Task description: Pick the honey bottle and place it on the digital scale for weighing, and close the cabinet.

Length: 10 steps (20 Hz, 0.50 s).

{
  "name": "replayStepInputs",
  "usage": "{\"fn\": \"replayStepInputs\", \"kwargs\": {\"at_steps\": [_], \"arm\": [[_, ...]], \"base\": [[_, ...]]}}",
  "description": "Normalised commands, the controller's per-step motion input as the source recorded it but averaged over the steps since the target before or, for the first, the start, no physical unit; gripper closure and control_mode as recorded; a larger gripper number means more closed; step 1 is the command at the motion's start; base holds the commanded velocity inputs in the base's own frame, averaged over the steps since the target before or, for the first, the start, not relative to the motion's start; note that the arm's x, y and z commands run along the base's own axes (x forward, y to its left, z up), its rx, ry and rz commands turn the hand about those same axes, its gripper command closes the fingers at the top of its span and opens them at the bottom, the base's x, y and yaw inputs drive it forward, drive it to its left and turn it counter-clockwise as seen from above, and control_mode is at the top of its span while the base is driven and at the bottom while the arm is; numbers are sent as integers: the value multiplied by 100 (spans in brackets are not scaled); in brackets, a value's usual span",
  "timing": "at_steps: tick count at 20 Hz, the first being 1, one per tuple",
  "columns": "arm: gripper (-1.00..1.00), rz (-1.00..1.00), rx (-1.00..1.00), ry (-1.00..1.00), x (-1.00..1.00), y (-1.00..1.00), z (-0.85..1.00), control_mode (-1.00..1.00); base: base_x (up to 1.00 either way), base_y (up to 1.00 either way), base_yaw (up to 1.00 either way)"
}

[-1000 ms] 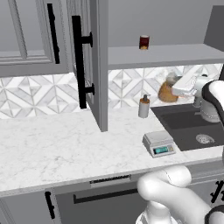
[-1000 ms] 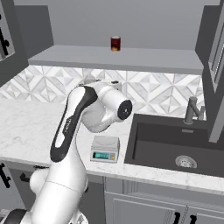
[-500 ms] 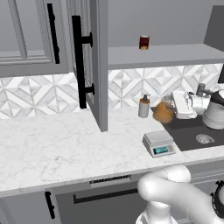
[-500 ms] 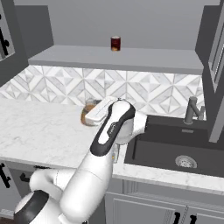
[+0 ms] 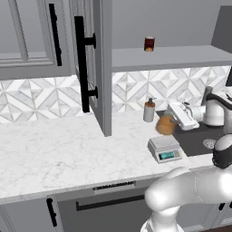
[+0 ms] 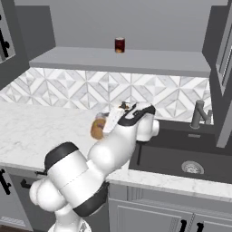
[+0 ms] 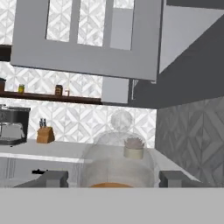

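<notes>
So the bottle (image 5: 165, 125) is off the counter and in the gripper (image 5: 174, 118), whose fingers close on it from both sides; in the hand view its pale cap and clear shoulder sit right between the two finger tips. Taking the scale (image 5: 165, 149) as the landmark, the bottle hangs in the air above it and a little behind, toward the tiled wall, clearly not yet resting on the plate. The soap pump (image 5: 149, 110) stands behind the scale and to its left, against the wall, and the sink (image 6: 190, 159) lies to the scale's right. The cabinet (image 5: 93, 63) door stands wide open, swung out over the counter to the left of the scale, with its long black handle facing the room. By my reading the pick is done, the carry is nearly over, and what remains is lowering the bottle onto the plate, letting go, and then swinging that door shut. A dark-red jar (image 5: 149, 43) stays out of it, up on the shelf above the scale.
</notes>
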Motion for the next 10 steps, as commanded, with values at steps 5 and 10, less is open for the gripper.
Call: {"fn": "replayStepInputs", "kwargs": {"at_steps": [5, 10], "arm": [[100, 14, -3, -9, 4, -16, -47, -100], [100, 0, -8, -2, 0, -1, -41, -100]], "base": [[0, 0, 0], [0, 0, 0]]}}
